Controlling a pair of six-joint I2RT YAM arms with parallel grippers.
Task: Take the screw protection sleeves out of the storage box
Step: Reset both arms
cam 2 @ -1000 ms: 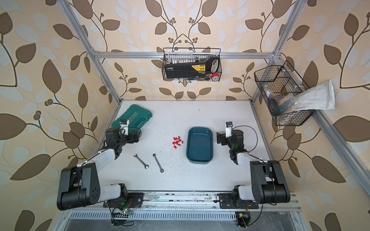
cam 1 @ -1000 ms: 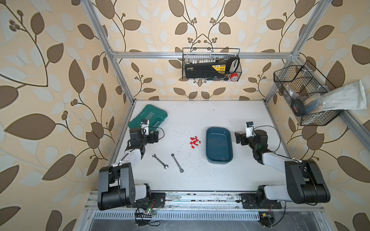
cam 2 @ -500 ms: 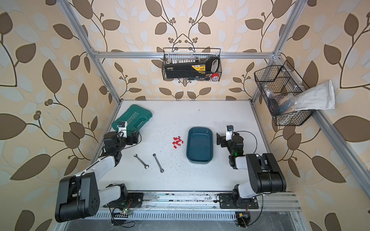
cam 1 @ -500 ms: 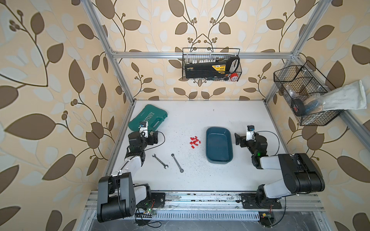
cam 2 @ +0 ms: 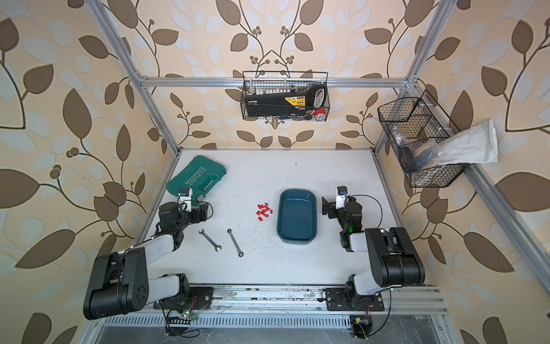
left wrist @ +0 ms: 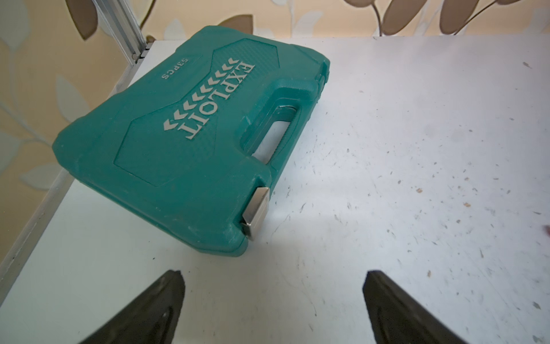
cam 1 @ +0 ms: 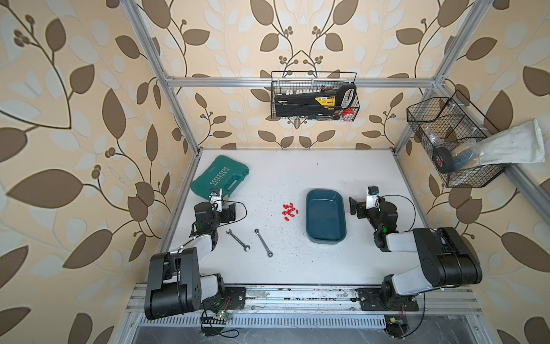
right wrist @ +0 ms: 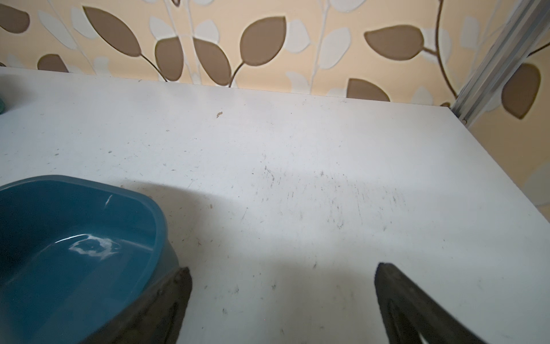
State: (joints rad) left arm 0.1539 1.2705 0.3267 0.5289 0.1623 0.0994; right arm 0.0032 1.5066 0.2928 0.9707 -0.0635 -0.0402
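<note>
Overhead, in both top views, the screw protection sleeves [cam 1: 289,212], small bright red plastic cylinders, lie in a tight cluster on the white speckled table [cam 1: 297,268]. The cluster sits outside the storage box [cam 1: 326,219], a shallow dark teal-blue plastic tray with rounded corners, just beside the long wall that faces the left arm. Two slim metal wrenches [cam 1: 237,240] [cam 1: 263,242] lie apart from each other, between the cluster and the left arm. The left gripper [cam 1: 230,213] is moving above the table near the green moulded plastic tool case [cam 1: 220,181]. The right gripper [cam 1: 354,207] sits just beside the box, on the side away from the sleeves. Neither gripper touches the sleeves.

Next, the left wrist view shows the left gripper [left wrist: 273,274] with both black fingers spread wide and only bare table between them. The green case [left wrist: 178,143], lettered "EXPLOIT", lies closed ahead of the fingers and apart from them.

Finally, the right wrist view shows the right gripper [right wrist: 282,268] spread equally wide, holding nothing. One finger stands just beside a rounded corner of the box [right wrist: 154,220]; contact cannot be confirmed.
</note>
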